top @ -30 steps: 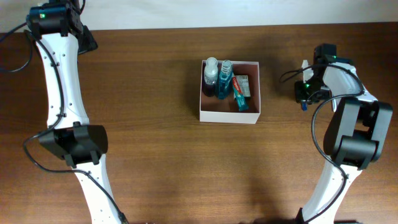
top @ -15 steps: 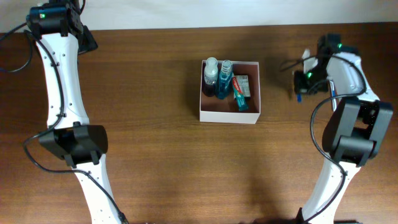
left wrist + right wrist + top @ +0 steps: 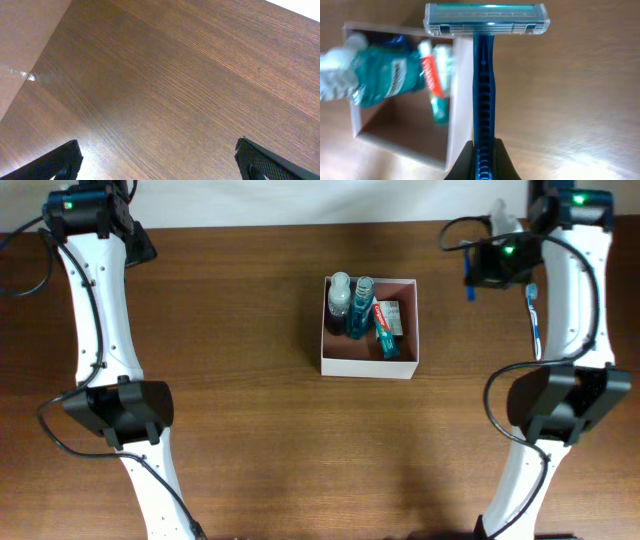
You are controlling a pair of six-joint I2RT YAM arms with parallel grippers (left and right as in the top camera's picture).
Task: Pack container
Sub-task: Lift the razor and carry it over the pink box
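Overhead view of a dark brown wooden table (image 3: 250, 430) with a white arm at either side. The left gripper (image 3: 157, 165) hangs over the far left corner, its fingers spread wide above bare wood and holding nothing. The right gripper (image 3: 480, 157), at the far right, is pressed together on the smallest item in the scene.

A square, lidless white cardboard container (image 3: 365, 366) sits at mid-table, between the arms and well apart from both grippers. Against its far wall lie two clear plastic bottles, one of blue liquid (image 3: 350, 305), and a green-and-red toothpaste pack (image 3: 389, 320). The near part of its reddish-brown floor is bare.

A blue-and-white toothbrush (image 3: 534, 315) lies on the table beside the right arm. The pinched item is a blue plastic razor (image 3: 482, 90), gripped by its ribbed handle with its head pointing toward the far edge of the table.

The container looks light. Its thin walls would likely flex or crush under a hard pinch, and it would probably slide on the smooth wood if bumped. The best hold is over one wall near a corner, where the card is stiffest.
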